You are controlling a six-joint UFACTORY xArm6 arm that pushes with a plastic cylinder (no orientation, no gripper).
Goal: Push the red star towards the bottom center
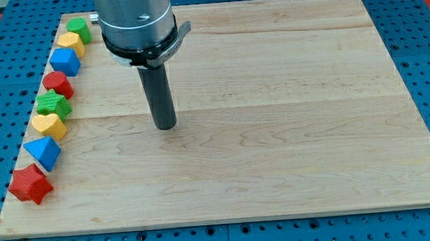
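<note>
Well apart: my tip (166, 127), red star (30, 184).

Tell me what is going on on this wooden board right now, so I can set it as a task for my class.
A robot arm ending in a dark rod stands over a wooden board. My tip rests near the middle-left, touching no block. Eight blocks line the view's left edge. The red star lies at the bottom of that row, just below a blue block, and has not yet been pushed towards the bottom centre.
</note>
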